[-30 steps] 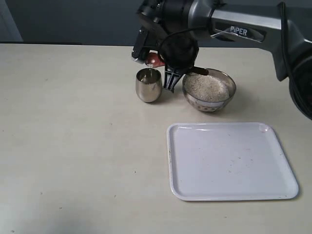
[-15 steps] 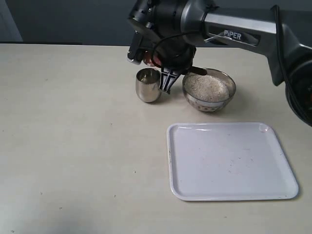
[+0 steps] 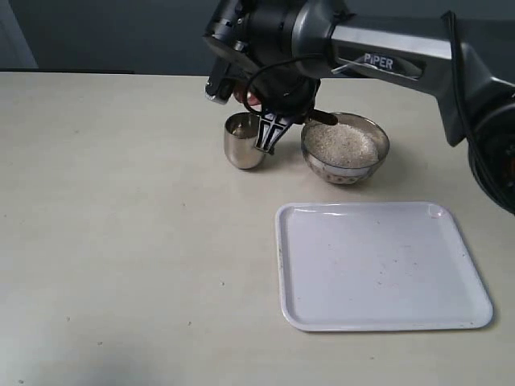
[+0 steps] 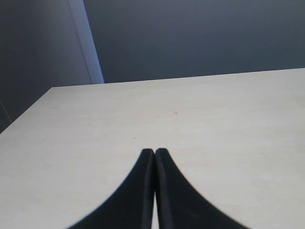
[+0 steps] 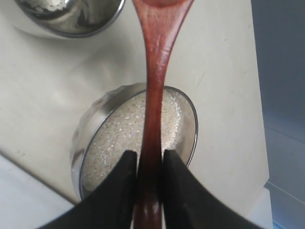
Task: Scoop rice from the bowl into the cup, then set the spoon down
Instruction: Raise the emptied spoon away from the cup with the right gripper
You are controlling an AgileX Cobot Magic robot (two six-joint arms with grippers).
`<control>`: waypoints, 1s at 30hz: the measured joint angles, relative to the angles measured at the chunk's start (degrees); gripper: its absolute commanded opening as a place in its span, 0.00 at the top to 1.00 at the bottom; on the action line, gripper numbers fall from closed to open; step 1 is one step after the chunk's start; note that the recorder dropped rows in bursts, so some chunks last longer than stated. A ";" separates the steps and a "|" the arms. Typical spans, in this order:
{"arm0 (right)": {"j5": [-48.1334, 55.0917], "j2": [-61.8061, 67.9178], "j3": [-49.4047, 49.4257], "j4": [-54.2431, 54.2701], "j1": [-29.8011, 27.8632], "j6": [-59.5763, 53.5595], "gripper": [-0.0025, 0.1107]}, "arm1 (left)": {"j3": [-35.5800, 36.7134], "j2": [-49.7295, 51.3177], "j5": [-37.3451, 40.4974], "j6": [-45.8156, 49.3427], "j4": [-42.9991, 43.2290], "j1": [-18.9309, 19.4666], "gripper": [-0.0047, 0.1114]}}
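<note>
My right gripper (image 3: 270, 131) (image 5: 150, 157) is shut on the handle of the reddish-brown wooden spoon (image 5: 153, 90), holding it above the table between cup and bowl. The spoon's oval end (image 3: 250, 98) hangs just above and behind the small steel cup (image 3: 245, 141) (image 5: 71, 16), which has some white grains inside. The steel bowl (image 3: 376, 154) (image 5: 191, 117) stands right of the cup, heaped with rice (image 3: 341, 143) (image 5: 116, 138). My left gripper (image 4: 154, 151) is shut and empty over bare table, outside the exterior view.
A white rectangular tray (image 3: 378, 265) lies empty on the beige table (image 3: 121, 241), in front of the bowl. The right arm's grey link (image 3: 386, 56) reaches in from the right above the bowl. A dark wall runs along the table's far edge.
The right gripper, with the spoon, has shifted slightly left and turned a little over the cup. Cup, bowl and tray have not moved.
</note>
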 measured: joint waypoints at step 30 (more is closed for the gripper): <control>0.38 -1.51 5.37 -2.41 0.73 5.00 0.99 | 0.00 0.00 0.00 0.00 0.00 0.00 0.96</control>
